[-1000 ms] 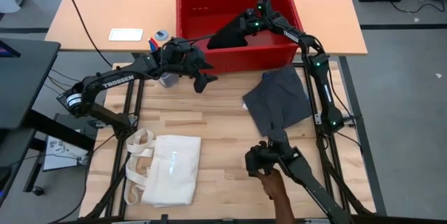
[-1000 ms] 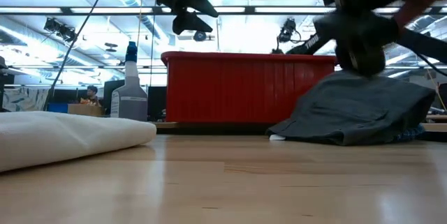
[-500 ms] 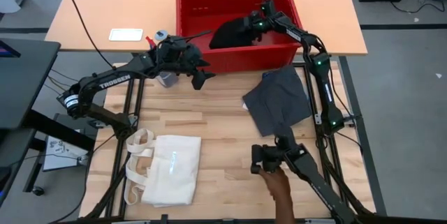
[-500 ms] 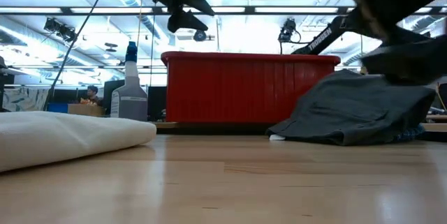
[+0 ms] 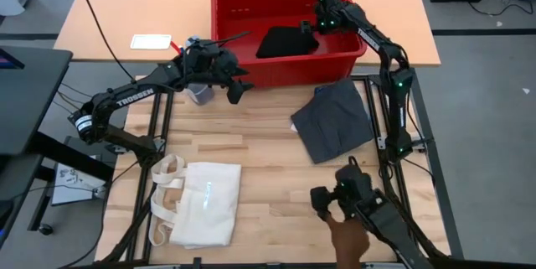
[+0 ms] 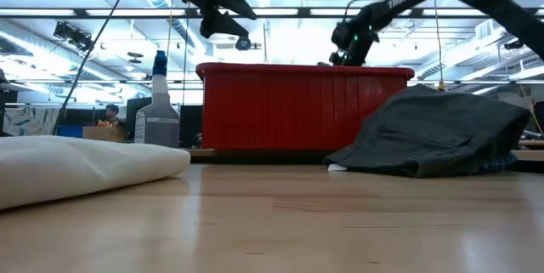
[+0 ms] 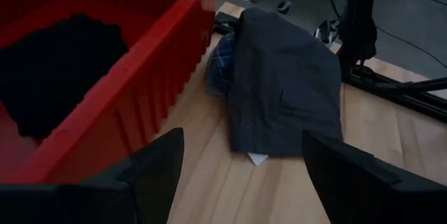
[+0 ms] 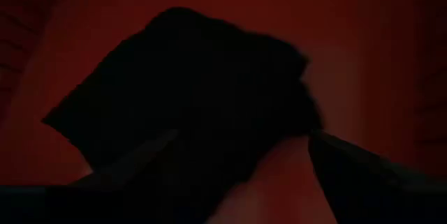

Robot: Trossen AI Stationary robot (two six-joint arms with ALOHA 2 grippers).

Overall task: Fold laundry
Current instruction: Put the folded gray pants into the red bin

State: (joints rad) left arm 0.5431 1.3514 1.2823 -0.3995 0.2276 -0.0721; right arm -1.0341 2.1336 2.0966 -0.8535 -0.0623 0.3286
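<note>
A black garment (image 5: 286, 43) lies crumpled on the floor of the red basket (image 5: 230, 18), also seen in the right wrist view (image 8: 188, 91). My right gripper (image 5: 310, 24) hovers open above the garment's far right part, touching nothing. On the table right of centre lies a folded dark grey garment (image 5: 335, 120), with a blue plaid piece (image 7: 222, 56) showing under its edge beside the basket. My left gripper (image 5: 236, 90) hangs open in the air before the basket's near wall, left of the grey garment (image 7: 283, 84).
A cream tote bag (image 5: 199, 204) lies at the near left of the table. A spray bottle (image 6: 159, 103) stands left of the basket. At the near right edge a person's hand (image 5: 347, 237) holds a dark arm-like device (image 5: 342, 195).
My right gripper has opened and let go of the black garment. The garment had hung stretched from the gripper and has dropped into a heap on the basket floor. The gripper has risen toward the basket's far right corner. The person's hand and device have shifted slightly to the right.
</note>
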